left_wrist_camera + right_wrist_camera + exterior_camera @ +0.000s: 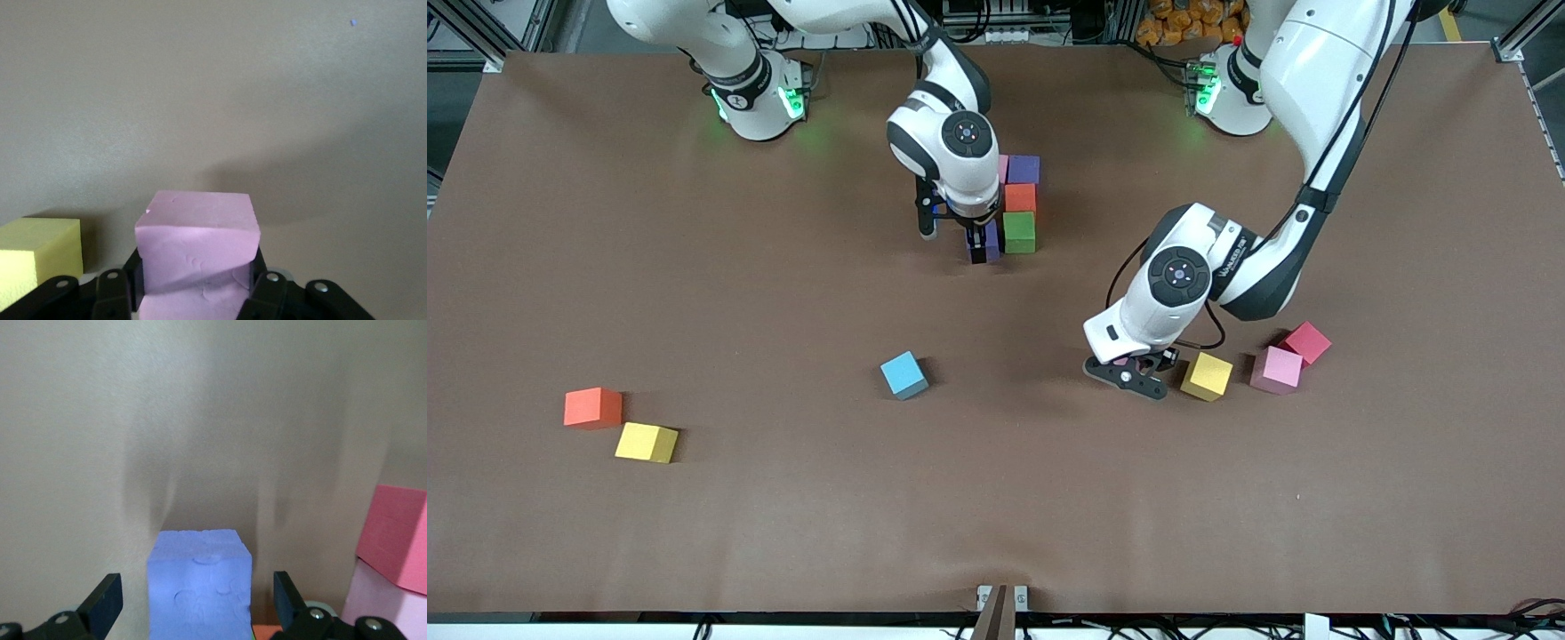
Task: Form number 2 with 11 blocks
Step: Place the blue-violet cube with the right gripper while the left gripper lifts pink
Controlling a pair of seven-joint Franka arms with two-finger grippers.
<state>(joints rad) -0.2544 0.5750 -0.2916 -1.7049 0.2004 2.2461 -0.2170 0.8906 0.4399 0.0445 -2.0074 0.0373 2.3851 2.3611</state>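
Blocks [1020, 203] partly clustered mid-worktop near the bases, others scattered. Left tool [200, 293] clamped on pink block [198, 257] beside yellow block [1208, 376]. Right tool [197, 603] spread apart around purple block [199, 587].

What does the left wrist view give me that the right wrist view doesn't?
Only the left wrist view shows the left gripper shut on a pink block, with a yellow block beside it. Only the right wrist view shows the right gripper open around a purple block, its fingers apart from the cube's sides, and side-by-side pink blocks at the edge. Both show the brown table.
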